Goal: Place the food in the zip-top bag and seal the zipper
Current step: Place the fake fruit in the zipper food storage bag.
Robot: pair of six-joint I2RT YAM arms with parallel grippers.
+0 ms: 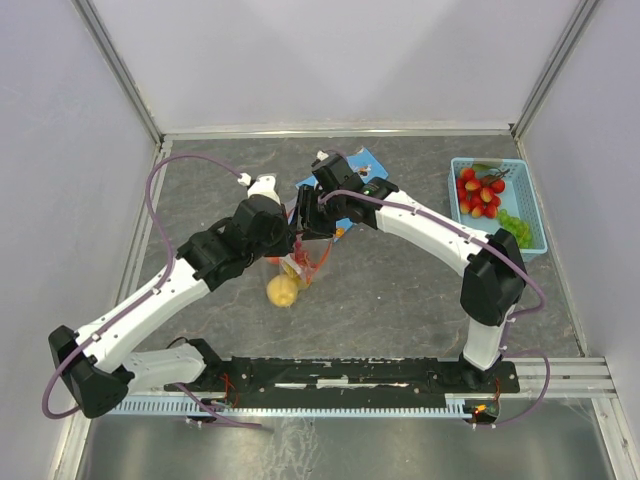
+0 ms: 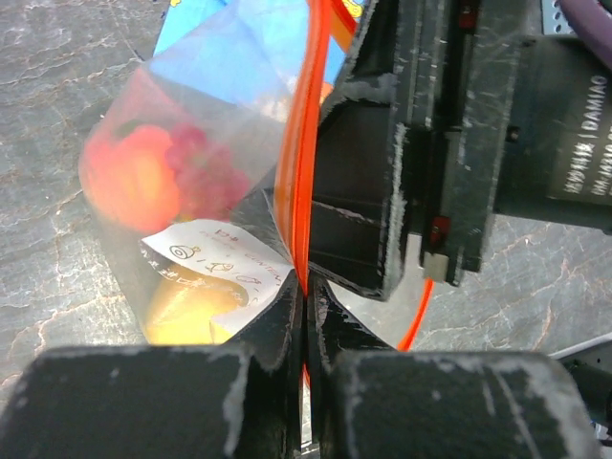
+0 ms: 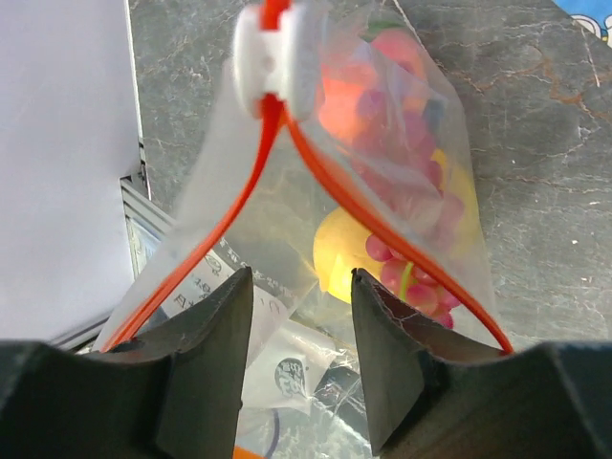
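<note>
"DAMIAO" in white, set sideways on the black motor housing (image 2: 574, 134), left wrist view (smaller line beside it unreadable). White paper slip (image 2: 215, 253) inside the zip-top bag (image 2: 182, 124) has small print and a round mark, too blurred to read.

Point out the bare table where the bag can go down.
Bare table between the two arms, by the base rail; another patch between the right arm and the basket; a third left of the left arm. Crowded at centre, round the bag and cloth.
</note>
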